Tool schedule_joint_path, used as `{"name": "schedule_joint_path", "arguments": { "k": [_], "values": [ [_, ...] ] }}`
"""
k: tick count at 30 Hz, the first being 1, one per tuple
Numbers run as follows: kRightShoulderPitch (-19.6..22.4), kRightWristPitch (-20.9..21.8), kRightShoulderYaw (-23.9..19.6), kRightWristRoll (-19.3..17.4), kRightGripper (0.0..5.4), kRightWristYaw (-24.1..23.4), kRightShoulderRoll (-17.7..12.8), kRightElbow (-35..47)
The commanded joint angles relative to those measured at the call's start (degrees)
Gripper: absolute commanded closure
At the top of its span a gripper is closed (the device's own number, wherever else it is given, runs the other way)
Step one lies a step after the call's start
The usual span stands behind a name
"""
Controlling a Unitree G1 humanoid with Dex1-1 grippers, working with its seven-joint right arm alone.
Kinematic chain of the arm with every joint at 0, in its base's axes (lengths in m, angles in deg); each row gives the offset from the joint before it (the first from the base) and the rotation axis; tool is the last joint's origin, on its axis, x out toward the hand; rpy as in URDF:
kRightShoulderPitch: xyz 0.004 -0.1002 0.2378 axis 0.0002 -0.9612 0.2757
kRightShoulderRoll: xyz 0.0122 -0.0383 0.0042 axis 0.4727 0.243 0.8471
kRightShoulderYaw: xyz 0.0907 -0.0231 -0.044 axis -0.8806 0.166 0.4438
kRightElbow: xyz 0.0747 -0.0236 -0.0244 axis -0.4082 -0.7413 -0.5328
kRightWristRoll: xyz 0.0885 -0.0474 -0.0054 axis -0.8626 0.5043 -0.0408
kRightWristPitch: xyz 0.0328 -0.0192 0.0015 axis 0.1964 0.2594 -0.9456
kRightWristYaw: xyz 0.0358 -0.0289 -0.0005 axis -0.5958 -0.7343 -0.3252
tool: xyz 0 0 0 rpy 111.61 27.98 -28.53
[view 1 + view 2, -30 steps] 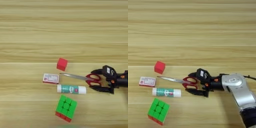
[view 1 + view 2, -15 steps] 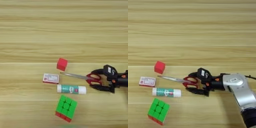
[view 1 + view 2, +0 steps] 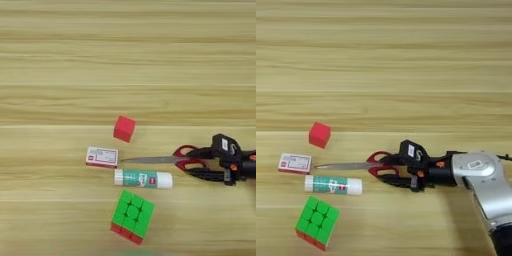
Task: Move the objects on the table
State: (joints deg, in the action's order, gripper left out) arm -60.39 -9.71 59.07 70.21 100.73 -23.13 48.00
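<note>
The red-handled scissors (image 3: pixel 186 159) lie flat on the table (image 3: pixel 125 50), blade pointing left toward the small red-and-white box (image 3: pixel 102 156). My right gripper (image 3: pixel 385 170) comes in from the right, and its two black fingers pinch the red handles from above and below. The white-and-teal glue stick (image 3: pixel 143 178) lies just below the blade. A small red cube (image 3: pixel 124 128) sits above the blade tip. The green-topped puzzle cube (image 3: pixel 132 216) rests near the front edge, below the glue stick.
My silver forearm (image 3: pixel 483 175) runs off to the lower right. The box, glue stick and blade tip lie close together. The wide wood surface stretches away behind the red cube.
The scissors' blade tip has swung down toward the glue stick and now lies level. The fingers have drawn closer together on the handles. The other objects have not moved.
</note>
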Motion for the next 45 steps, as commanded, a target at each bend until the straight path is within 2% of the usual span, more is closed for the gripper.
{"name": "schedule_joint_path", "arguments": {
  "k": [1, 14, 26, 30, 36, 43, 45],
  "values": [
    [0.7, 0.1, -2.0, -0.4, 3.82, -1.3, -3.3, 2.2],
    [-3.8, -0.5, -1.5, 0.0, 5.38, -0.2, -5.2, 3.1],
    [-7.1, -0.6, -1.6, -0.1, 5.38, -0.2, -6.3, 2.4],
    [-6.1, -0.6, -1.6, -0.5, 5.38, -0.3, -6.0, 2.5],
    [-3.4, -2.3, -3.3, -3.7, 4.65, 0.3, -5.7, 5.7],
    [0.9, -9.1, -8.2, -12.9, 3.68, 1.6, -5.2, 12.7],
    [1.8, -10.5, -8.9, -14.5, 3.5, 1.7, -5.0, 13.9]
  ]
}}
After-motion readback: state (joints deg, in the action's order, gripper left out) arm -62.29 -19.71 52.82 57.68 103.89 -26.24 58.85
